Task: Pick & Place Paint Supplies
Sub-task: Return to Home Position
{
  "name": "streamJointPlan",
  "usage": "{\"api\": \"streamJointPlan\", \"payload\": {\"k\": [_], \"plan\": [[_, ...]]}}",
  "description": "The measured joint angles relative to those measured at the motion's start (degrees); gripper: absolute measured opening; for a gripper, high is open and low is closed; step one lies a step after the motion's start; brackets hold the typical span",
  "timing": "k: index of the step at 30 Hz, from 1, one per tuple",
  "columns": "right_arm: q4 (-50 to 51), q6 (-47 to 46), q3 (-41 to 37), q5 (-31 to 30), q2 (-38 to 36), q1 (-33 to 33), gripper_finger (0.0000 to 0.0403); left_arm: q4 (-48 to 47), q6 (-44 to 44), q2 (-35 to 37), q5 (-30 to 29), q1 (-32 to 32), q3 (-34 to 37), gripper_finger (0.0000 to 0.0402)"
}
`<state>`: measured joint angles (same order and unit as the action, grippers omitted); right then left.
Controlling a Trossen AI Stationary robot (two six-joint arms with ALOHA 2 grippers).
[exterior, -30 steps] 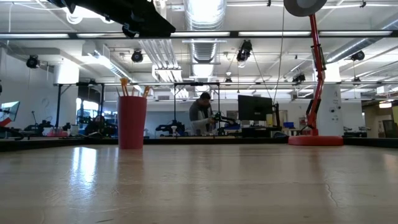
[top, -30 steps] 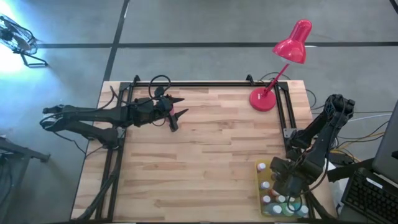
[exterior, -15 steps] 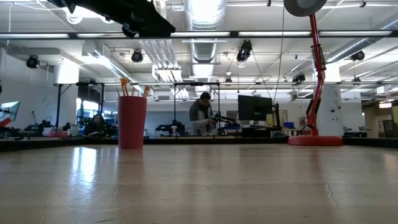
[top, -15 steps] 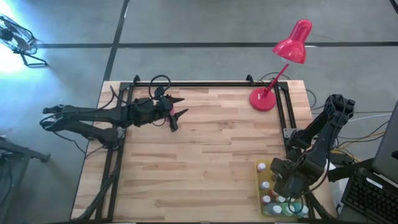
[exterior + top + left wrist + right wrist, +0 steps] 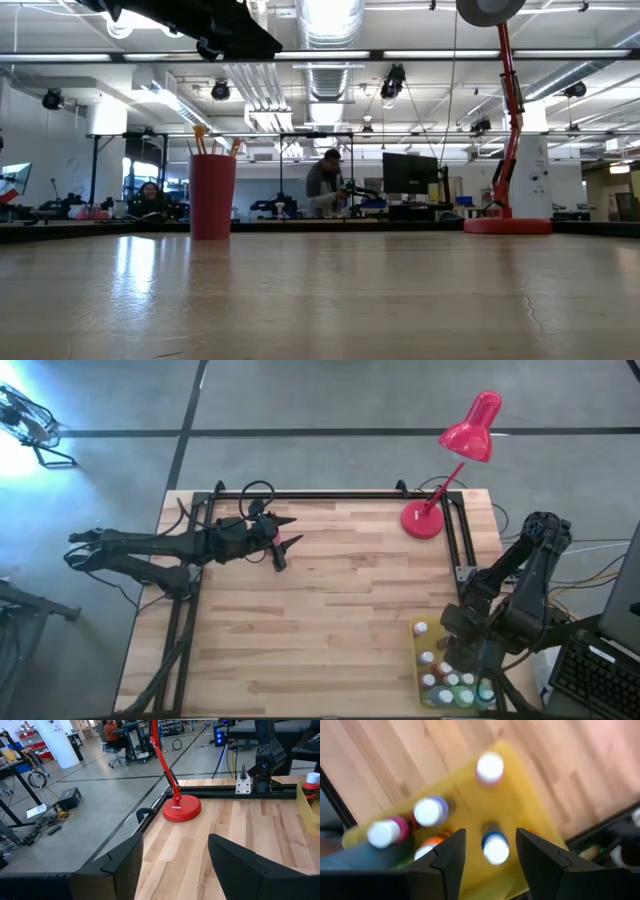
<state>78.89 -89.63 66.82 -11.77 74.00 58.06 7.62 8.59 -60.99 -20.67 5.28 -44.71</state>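
Observation:
Several small white-capped paint bottles (image 5: 428,658) stand in a yellow bin (image 5: 416,670) at the table's near right corner. My right gripper (image 5: 470,660) hovers over them, open. In the right wrist view its fingers (image 5: 490,839) stand either side of a blue bottle (image 5: 495,848) without touching it, with pink (image 5: 385,832), orange and blue-violet bottles (image 5: 431,811) beside it. My left gripper (image 5: 280,548) waits open over the far left of the table. Below it stands a red cup (image 5: 212,196) holding wooden-handled brushes (image 5: 200,139).
A red desk lamp stands with its base (image 5: 423,519) near the far right corner and its head (image 5: 472,428) beyond the far edge. Black frame rails (image 5: 452,540) run along the table's far and right sides. Bare wood (image 5: 330,620) lies between the arms.
My right arm has risen higher above the bin, uncovering more white caps in the high view. My left arm, the cup and the lamp have stayed where they were.

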Motion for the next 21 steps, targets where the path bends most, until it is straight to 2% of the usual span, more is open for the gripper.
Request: {"api": "streamJointPlan", "payload": {"k": [8, 15, 18, 21], "plan": [[8.2, 2.1, 8.3, -12.1, 0.0, 0.0, 0.0138, 0.0, 0.0, 0.0, 0.0, 0.0, 0.0, 0.0229], [11.1, 6.3, 12.9, -17.9, -0.3, -0.7, 0.0105, 0.0, 0.0, 0.0, 0.0, 0.0, 0.0, 0.0229], [11.1, 10.1, 13.9, -21.1, -1.0, -1.9, 0.0086, 0.0, 0.0, 0.0, 0.0, 0.0, 0.0, 0.0229], [11.0, 15.3, 14.3, -21.7, -2.3, -4.4, 0.0058, 0.0, 0.0, 0.0, 0.0, 0.0, 0.0, 0.0229]]}}
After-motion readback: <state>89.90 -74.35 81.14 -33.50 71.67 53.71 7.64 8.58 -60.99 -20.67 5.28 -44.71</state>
